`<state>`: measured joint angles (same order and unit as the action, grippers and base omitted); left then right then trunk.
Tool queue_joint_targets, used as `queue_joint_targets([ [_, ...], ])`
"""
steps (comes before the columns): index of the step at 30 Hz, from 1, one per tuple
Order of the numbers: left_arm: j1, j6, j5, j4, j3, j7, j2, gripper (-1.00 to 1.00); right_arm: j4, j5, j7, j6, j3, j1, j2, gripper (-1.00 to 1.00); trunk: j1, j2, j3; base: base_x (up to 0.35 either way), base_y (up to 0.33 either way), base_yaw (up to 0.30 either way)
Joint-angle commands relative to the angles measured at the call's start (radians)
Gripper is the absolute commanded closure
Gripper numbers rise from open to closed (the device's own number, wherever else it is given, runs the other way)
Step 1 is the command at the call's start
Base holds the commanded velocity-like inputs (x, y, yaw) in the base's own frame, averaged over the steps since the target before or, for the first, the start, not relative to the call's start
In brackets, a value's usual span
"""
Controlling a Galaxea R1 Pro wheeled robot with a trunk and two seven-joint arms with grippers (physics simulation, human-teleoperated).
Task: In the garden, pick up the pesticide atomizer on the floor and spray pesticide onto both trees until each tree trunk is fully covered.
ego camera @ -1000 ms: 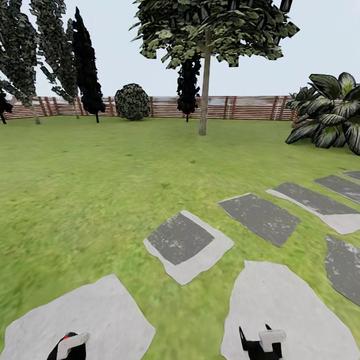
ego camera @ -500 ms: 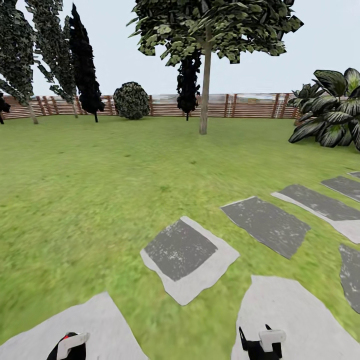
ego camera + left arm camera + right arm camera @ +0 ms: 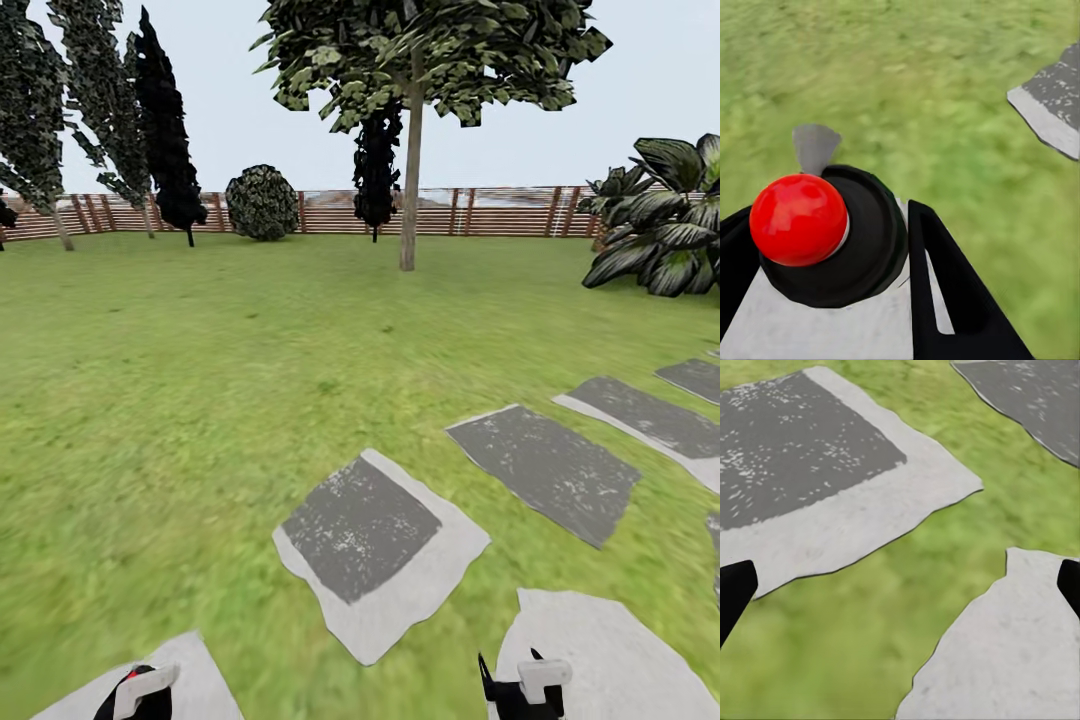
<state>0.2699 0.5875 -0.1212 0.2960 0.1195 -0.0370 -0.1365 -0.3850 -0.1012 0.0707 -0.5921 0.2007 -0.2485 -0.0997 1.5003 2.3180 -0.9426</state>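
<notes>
**Head view with both wrist views: approach across the garden lawn, placed relative to the tree trunk (image 3: 408, 200).**

- **Far left of the trunk:** black cone-shaped trees (image 3: 165, 130) and a round bush (image 3: 263, 203) stand before the slatted fence (image 3: 500, 212).
- **Near and left of the trunk:** the left gripper (image 3: 140, 695) sits at the lower edge of the view. In its wrist view, its two dark fingers (image 3: 945, 300) flank the pesticide atomizer (image 3: 832, 240). The atomizer has a black cap, a red knob and a grey nozzle. The fingers appear closed on the cap, so the atomizer is judged to be in hand rather than on the floor (image 3: 200, 400).
- **Centre:** the trunk rises under a green crown, well beyond the arms, with open grass between. A grey paving slab (image 3: 375, 540) lies on the near side of the trunk.
- **Near and right of the trunk:** the right gripper (image 3: 520, 690) is spread wide and holds nothing. Its wrist view shows its fingertips at opposite edges, above grass and slabs.
- **Far right of the trunk:** a broad-leaved palm (image 3: 670, 230).

**Step in hand (judged):** drive to the trunk. To do this well:
- Head straight across the grass and keep the trunk centred.
- Carry the atomizer level, with its nozzle facing forward.
- Stop near enough for spray to reach the bark, but leave room to sweep the arm from the base of the trunk upward and around it.
</notes>
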Motion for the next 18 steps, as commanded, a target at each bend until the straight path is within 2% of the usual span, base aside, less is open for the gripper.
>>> queue_joint_targets([
  [1, 0.000, 0.000, 0.000, 0.000, 0.000, 0.000, 0.000, 1.00, 0.000, 0.000, 0.000, 0.000, 0.000, 0.000, 0.000, -1.00, 0.000, 0.000, 0.000, 0.340, 0.000, 0.000],
  [18, 0.000, 0.000, 0.000, 0.000, 0.000, 0.000, 0.000, 1.00, 0.000, 0.000, 0.000, 0.000, 0.000, 0.000, 0.000, -1.00, 0.000, 0.000, 0.000, 0.340, 0.000, 0.000],
])
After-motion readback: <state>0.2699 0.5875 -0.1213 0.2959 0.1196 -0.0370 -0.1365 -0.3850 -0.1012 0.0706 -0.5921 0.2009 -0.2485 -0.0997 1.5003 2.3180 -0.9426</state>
